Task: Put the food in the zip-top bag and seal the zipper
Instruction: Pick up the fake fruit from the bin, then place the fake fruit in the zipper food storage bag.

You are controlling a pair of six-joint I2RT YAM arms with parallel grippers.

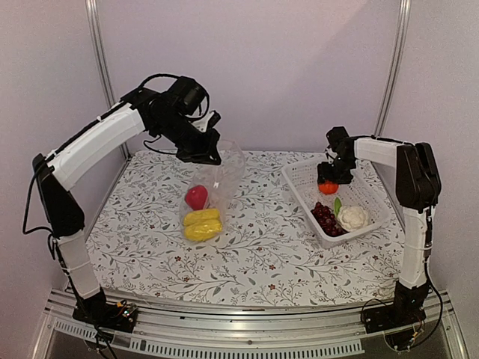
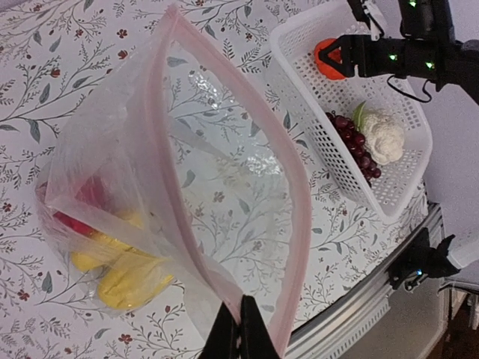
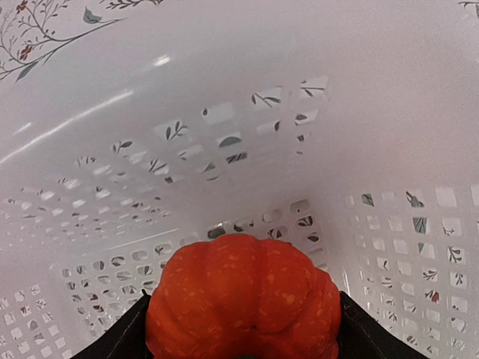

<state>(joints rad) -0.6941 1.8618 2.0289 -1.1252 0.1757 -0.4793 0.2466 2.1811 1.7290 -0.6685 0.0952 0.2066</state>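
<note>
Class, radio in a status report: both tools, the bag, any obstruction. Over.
Left tool shut on bag, holding it open. Right tool shut on pumpkin, in basket. Nothing between basket and bag.

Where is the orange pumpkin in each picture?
Top external: pumpkin right of centre, at the far end of the white basket.
Left wrist: pumpkin upper right, same basket end.
Right wrist: pumpkin bottom centre, close up.
Shared landmark: the white basket around it.

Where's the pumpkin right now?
Top view, right side: the orange pumpkin is at the far end of the white basket, held between the right gripper fingers, beyond the grapes and cauliflower.
</note>
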